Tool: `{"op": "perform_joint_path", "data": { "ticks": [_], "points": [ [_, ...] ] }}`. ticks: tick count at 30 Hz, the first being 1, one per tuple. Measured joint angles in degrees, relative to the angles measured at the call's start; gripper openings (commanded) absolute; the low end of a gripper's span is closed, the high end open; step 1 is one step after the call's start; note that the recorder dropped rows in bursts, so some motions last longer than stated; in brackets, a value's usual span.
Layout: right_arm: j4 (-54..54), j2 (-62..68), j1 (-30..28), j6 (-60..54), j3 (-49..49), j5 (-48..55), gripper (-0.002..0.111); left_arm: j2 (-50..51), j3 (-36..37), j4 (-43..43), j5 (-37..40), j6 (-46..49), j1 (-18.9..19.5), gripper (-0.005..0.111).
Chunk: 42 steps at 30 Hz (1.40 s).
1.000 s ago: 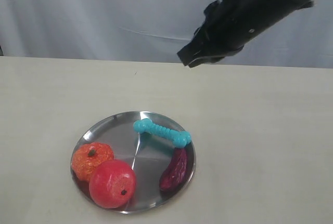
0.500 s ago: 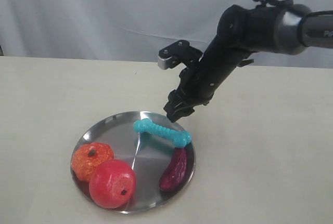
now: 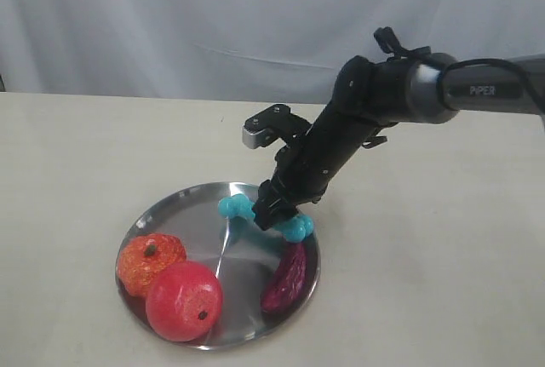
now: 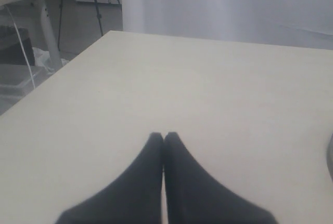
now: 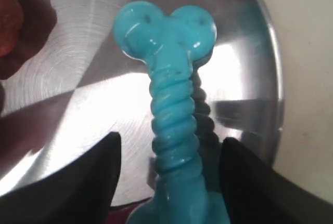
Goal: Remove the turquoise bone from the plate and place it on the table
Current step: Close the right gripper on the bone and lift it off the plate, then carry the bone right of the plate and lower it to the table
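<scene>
One turquoise bone (image 3: 235, 206), one orange fruit (image 3: 150, 262), one red fruit (image 3: 184, 300) and one dark pod (image 3: 284, 279) share one plate (image 3: 174, 207), well off the tabletop's (image 3: 85, 146) far edge. Right hand (image 3: 273, 213) spread astride the bone's half-hidden shaft; left hand (image 4: 164, 136) pressed together.

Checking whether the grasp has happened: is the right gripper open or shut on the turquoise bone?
Open. Fingers of the right gripper straddle the shaft of the turquoise bone, with the plate showing in both gaps.

Descended: right claw (image 3: 274, 214) now straddles turquoise bone (image 5: 171, 104) shaft.
</scene>
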Motion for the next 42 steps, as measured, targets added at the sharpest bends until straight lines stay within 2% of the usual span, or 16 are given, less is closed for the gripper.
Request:
{"op": "perform_joint_path", "data": {
  "ticks": [3,10,23,31,34,37,40,42],
  "points": [
    [0.52,1.05,0.59,-0.21,0.0,-0.64,0.049,0.0,0.0,0.0,0.0,0.0,0.0,0.0],
    [1.06,1.71,0.62,-0.38,0.0,-1.4,0.001,0.0,0.0,0.0,0.0,0.0,0.0,0.0],
    [4.8,0.36,0.62,-0.5,0.0,-1.4,0.0,0.0,0.0,0.0,0.0,0.0,0.0,0.0],
    [5.22,-18.14,0.62,5.02,0.0,-1.21,0.0,0.0,0.0,0.0,0.0,0.0,0.0,0.0],
    [-3.02,-27.0,0.62,12.2,0.0,-1.11,0.0,0.0,0.0,0.0,0.0,0.0,0.0,0.0],
    [-19.87,-32.84,0.62,26.01,0.0,0.06,0.0,0.0,0.0,0.0,0.0,0.0,0.0,0.0],
    [-38.73,-35.64,0.62,40.37,0.0,5.8,0.0,0.0,0.0,0.0,0.0,0.0,0.0,0.0],
    [-44.86,-35.72,0.62,45.68,0.0,9.19,0.0,0.0,0.0,0.0,0.0,0.0,0.0,0.0]
  ]
}}
